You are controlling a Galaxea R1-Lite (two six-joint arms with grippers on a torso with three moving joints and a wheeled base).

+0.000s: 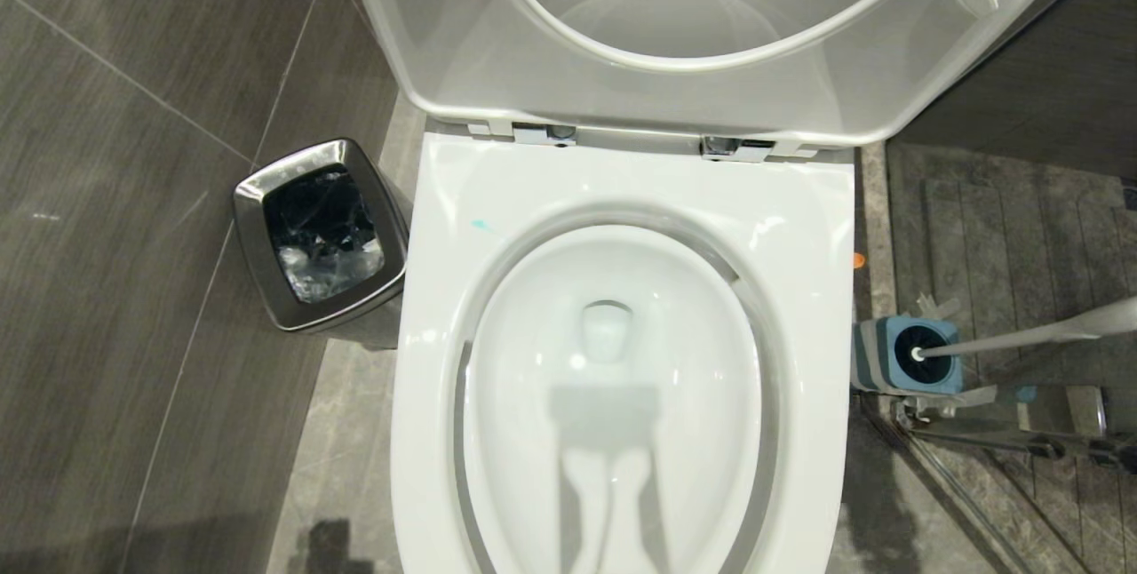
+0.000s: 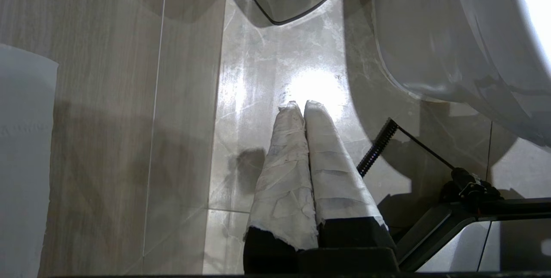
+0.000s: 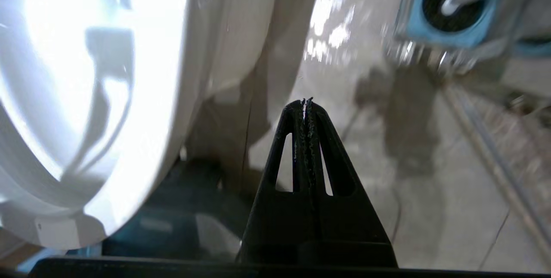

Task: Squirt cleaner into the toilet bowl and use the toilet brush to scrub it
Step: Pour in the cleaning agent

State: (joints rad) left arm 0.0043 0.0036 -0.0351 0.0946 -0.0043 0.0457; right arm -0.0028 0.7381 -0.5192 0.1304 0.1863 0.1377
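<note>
The white toilet bowl point(image 1: 804, 227) fills the middle of the head view, seat and lid point(image 1: 622, 103) raised. A small teal spot of cleaner point(image 1: 481, 224) lies on the rim's left side. The toilet brush point(image 1: 1030, 336) stands in its blue-and-grey holder point(image 1: 906, 356) on the floor to the right of the bowl, its white handle leaning right. Neither arm shows in the head view. My right gripper point(image 3: 306, 101) is shut and empty above the floor between the bowl's outer wall point(image 3: 228, 32) and the brush holder point(image 3: 452, 11). My left gripper point(image 2: 302, 105), fingers wrapped in white, is shut and empty over the floor.
A square steel bin point(image 1: 320, 232) with a black liner stands on the floor left of the bowl. Metal floor rails point(image 1: 1004, 432) run right of the brush holder. Grey tiled wall and floor surround the toilet. Part of my base frame point(image 2: 465, 200) shows beside the left gripper.
</note>
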